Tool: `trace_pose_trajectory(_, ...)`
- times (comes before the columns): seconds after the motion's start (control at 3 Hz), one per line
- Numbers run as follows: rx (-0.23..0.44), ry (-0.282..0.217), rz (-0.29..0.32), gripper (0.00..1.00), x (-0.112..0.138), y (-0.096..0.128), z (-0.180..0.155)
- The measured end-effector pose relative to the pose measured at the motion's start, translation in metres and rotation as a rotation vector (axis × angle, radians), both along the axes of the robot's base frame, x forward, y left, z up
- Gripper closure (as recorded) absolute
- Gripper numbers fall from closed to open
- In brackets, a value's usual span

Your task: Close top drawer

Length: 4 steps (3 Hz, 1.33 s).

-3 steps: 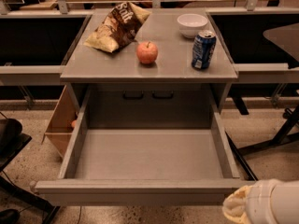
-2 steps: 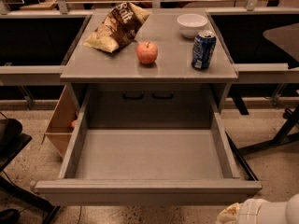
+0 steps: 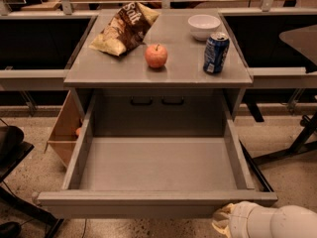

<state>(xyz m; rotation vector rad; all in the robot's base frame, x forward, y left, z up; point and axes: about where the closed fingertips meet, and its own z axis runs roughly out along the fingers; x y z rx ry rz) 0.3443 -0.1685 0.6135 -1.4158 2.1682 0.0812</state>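
1. The top drawer (image 3: pixel 148 198) is pulled far out of the grey cabinet (image 3: pixel 188 71) toward the camera. Its inside is bare, and its front panel runs along the lower part of the view.
2. The gripper (image 3: pixel 223 222) is at the bottom right corner, just below and in front of the right end of the drawer's front panel. Whether it touches the panel I cannot tell, but it is closed; only its pale tip and the white arm behind it show.
3. On the cabinet top stand a chip bag (image 3: pixel 126 29), an apple (image 3: pixel 156 56), a blue soda can (image 3: pixel 216 52) and a white bowl (image 3: pixel 204 26).
4. I judge that the step in hand is the approach to the front panel; the closing push is not yet done.
5. The next move calls for contact on the flat front, better nearer its middle, then a straight push toward the cabinet, so the drawer does not twist.
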Motion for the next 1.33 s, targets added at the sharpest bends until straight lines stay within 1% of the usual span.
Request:
trace_pose_trajectory(0.33,0.003,-0.054,0.024,1.0,0.022,0.013,0.005)
trace_pose_trajectory(0.67,-0.005,-0.11,0.074,1.0,0.057,0.03,0.025)
trace_pose_trajectory(1.0,-0.002,-0.114,0.074,1.0,0.059,0.03,0.025)
trace_pose_trajectory(1.33,0.011,-0.131,0.076,1.0,0.07,0.034,0.02)
